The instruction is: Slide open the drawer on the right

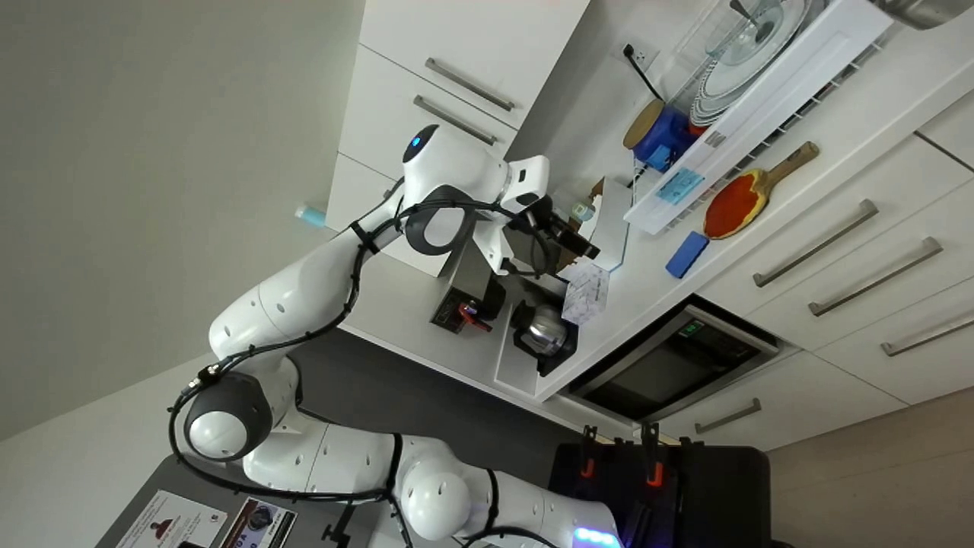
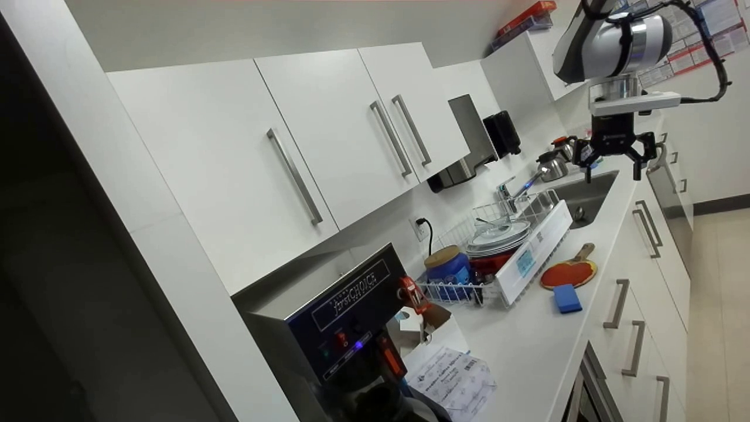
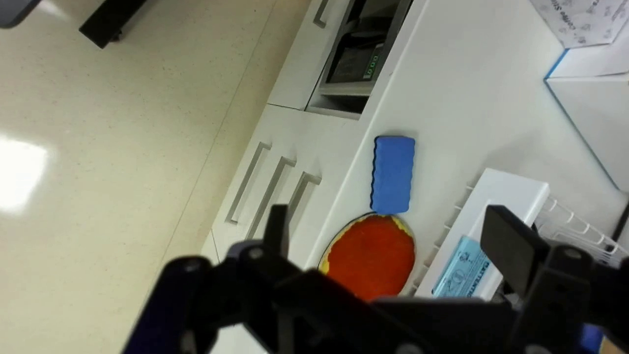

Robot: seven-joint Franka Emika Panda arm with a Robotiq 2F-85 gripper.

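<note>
1. My gripper [image 2: 613, 174] hangs, fingers [image 3: 511, 243] spread wide
2. A wire dish rack [image 2: 432, 285] holds stacked plates [image 2: 498, 245] and a blue jar [image 2: 448, 274]
3. White drawers [image 1: 883, 293] sit shut, one beneath another, below the counter [image 1: 647, 262] beside the oven [image 1: 662, 369]

In the wrist view, the blurred claw [image 3: 389, 222] partly hides the paddle [image 3: 371, 258]; in an exterior view, the edge crops the oven [image 2: 593, 390].
</note>
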